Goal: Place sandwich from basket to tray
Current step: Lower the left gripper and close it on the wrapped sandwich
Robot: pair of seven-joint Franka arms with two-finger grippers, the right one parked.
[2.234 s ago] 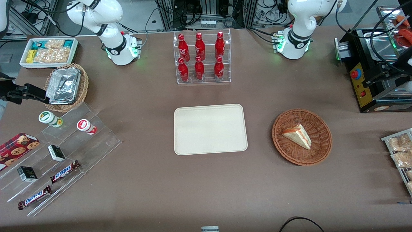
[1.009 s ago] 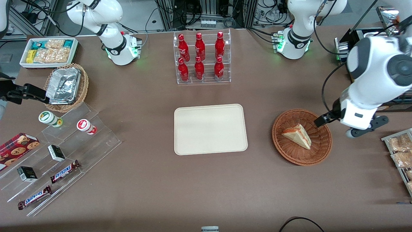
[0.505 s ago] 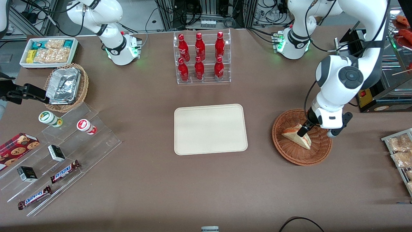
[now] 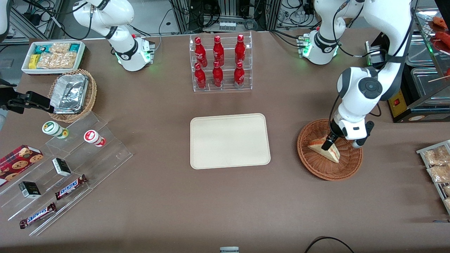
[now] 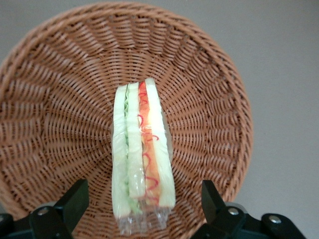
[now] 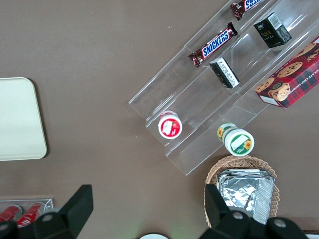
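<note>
The sandwich, a wrapped white wedge with red and green filling, lies in the round reddish-brown basket toward the working arm's end of the table. My left gripper is still above the basket, right over the sandwich. In the left wrist view the sandwich stands on edge on the basket weave, and the gripper is open, its black fingers standing apart on either side of the wedge's wide end without touching it. The cream tray lies bare at the table's middle.
A clear rack of red bottles stands farther from the camera than the tray. A black machine and a rack of snack packets flank the basket. A stepped acrylic display and a tan foil-tray basket lie toward the parked arm's end.
The left arm swung in from the working arm's end of the table, came over the basket and lowered its gripper toward the sandwich. The sandwich has not moved.
</note>
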